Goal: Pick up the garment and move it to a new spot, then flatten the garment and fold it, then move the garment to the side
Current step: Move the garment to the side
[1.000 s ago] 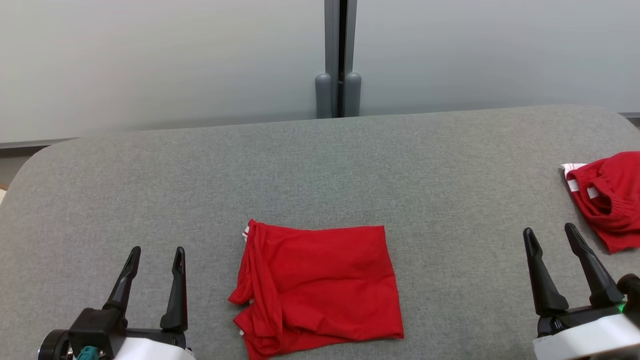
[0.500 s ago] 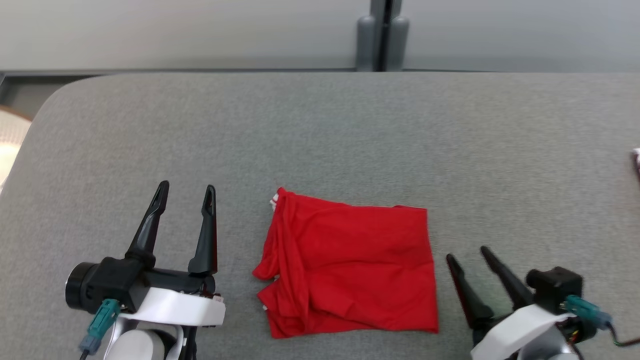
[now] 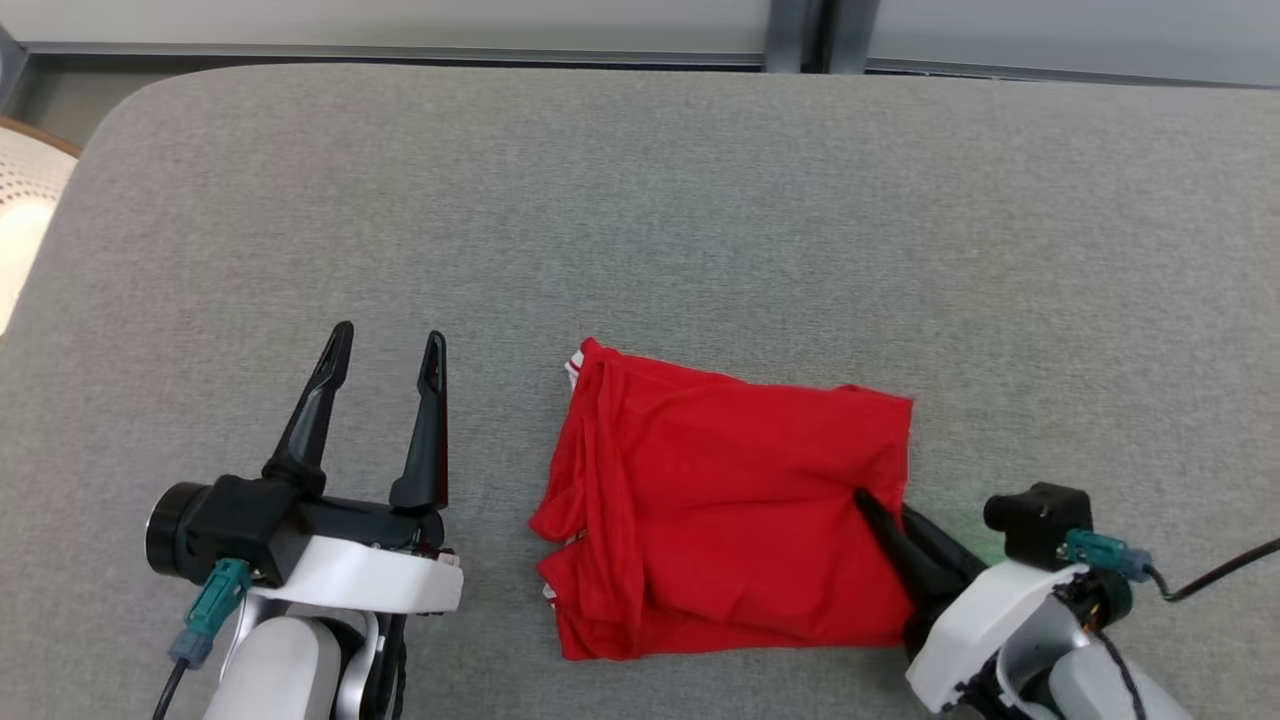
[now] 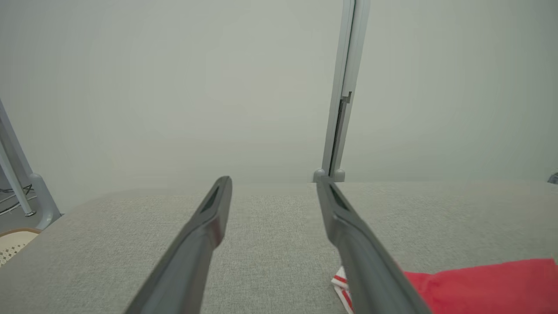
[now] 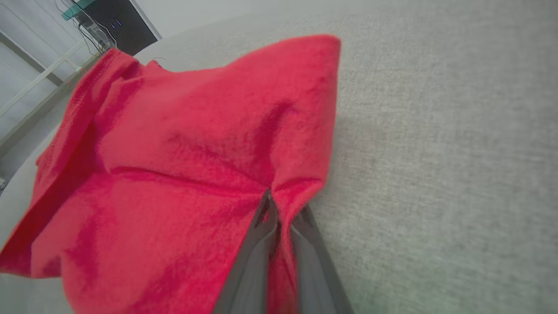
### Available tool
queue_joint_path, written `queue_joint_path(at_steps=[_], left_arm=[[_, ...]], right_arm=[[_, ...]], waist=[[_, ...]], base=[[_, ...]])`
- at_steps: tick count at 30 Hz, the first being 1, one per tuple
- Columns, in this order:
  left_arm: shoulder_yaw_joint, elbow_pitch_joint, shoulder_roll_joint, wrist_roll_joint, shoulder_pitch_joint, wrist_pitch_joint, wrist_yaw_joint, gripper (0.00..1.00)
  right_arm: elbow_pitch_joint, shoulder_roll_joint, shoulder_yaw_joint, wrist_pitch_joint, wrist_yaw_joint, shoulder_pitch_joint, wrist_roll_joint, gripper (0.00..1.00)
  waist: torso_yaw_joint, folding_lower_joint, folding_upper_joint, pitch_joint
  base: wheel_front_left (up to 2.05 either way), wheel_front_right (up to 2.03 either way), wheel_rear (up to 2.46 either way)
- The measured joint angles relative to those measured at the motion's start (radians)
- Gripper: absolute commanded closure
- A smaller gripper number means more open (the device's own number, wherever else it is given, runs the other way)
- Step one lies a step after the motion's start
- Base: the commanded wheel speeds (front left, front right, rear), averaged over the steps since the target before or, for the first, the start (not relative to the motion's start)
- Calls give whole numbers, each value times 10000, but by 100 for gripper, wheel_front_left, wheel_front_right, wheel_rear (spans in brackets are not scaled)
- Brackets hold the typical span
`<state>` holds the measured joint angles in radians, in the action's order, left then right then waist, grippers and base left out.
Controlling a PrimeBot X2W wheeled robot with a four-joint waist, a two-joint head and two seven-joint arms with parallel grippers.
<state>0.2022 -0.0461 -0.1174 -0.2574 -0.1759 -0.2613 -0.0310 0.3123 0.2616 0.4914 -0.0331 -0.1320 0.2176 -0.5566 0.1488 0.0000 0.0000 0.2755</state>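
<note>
The garment (image 3: pixel 720 500) is a folded red piece with white trim at its left corner, lying on the grey padded table (image 3: pixel 640 200). My right gripper (image 3: pixel 880 520) is shut on the garment's right edge; the right wrist view shows red cloth (image 5: pixel 196 152) pinched between its fingertips (image 5: pixel 266 209) and bunching up there. My left gripper (image 3: pixel 385 355) stands open to the left of the garment, apart from it, with nothing between its fingers. In the left wrist view the open gripper (image 4: pixel 272 185) points across the table, and the garment's trimmed corner (image 4: pixel 457 283) shows at the lower right.
A pale perforated object (image 3: pixel 25 210) sits beyond the table's left edge. A grey post (image 4: pixel 344 87) and pale wall panels stand behind the table's far edge. Dark equipment with cables (image 5: pixel 109 22) shows far off in the right wrist view.
The head camera has tilted down and shifted. My right gripper moved left onto the garment's right edge and closed on it, bunching the cloth. The left gripper stays open.
</note>
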Motion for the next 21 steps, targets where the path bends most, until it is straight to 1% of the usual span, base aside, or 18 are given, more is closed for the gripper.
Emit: queue_joint_path(at_steps=[2, 5, 10, 14, 18, 21], left_arm=[[-46, 25, -2, 52, -81, -2, 48, 0], [-180, 196, -35, 130, -162, -6, 127, 0], [-355, 433, -174, 219, -176, -4, 290, 0], [-351, 522, -226, 372, -237, -4, 387, 0], [-282, 556, -242, 414, -420, -4, 487, 0], [-203, 600, -274, 477, -635, -8, 570, 0]], right_arm=[[-368, 341, 100, 92, 0, 123, 171, 100], [-1258, 949, 84, 79, 2, 419, 642, 100], [-2989, 2142, -221, -736, 2, 745, 1289, 100], [-4328, 2752, -662, -1306, 2, 1042, 1522, 100], [-4893, 3225, -813, -1864, 2, 1313, 1429, 100], [-4878, 3450, -997, -1931, 2, 1631, 1267, 100]], waist=[[-162, 0, 0, 28], [-523, 0, 0, 45], [-1384, 0, 0, 49], [-2195, 0, 0, 64], [-3032, 0, 0, 97], [-3596, 0, 0, 180]], base=[[0, 0, 0], [0, 0, 0], [0, 0, 0], [0, 0, 0], [0, 0, 0], [0, 0, 0]])
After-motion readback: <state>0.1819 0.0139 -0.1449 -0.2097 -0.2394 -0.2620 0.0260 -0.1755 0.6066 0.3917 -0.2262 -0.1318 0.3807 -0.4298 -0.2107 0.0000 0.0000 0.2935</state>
